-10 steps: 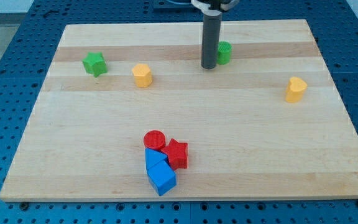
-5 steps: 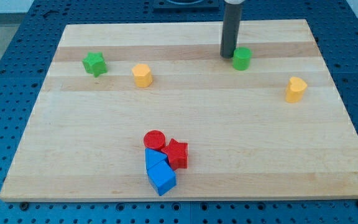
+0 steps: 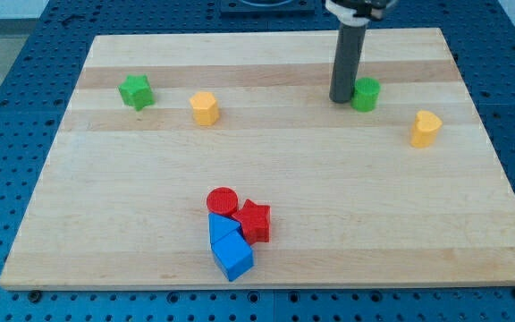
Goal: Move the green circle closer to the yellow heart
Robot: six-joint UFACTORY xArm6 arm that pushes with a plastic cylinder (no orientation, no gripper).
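Note:
The green circle [image 3: 366, 94] lies on the wooden board near the view's top right. My tip [image 3: 341, 98] rests against its left side. The yellow heart [image 3: 425, 129] sits to the right of and a little below the green circle, a short gap away.
A green star [image 3: 135, 91] and a yellow hexagon [image 3: 204, 108] lie at the view's upper left. A red circle [image 3: 223, 200], a red star [image 3: 254, 219] and two blue blocks [image 3: 229, 248] cluster at the bottom middle. The board's right edge [image 3: 499, 170] is close to the heart.
My tip has moved right and slightly down, pushing the green circle with it toward the yellow heart. The other blocks have not moved.

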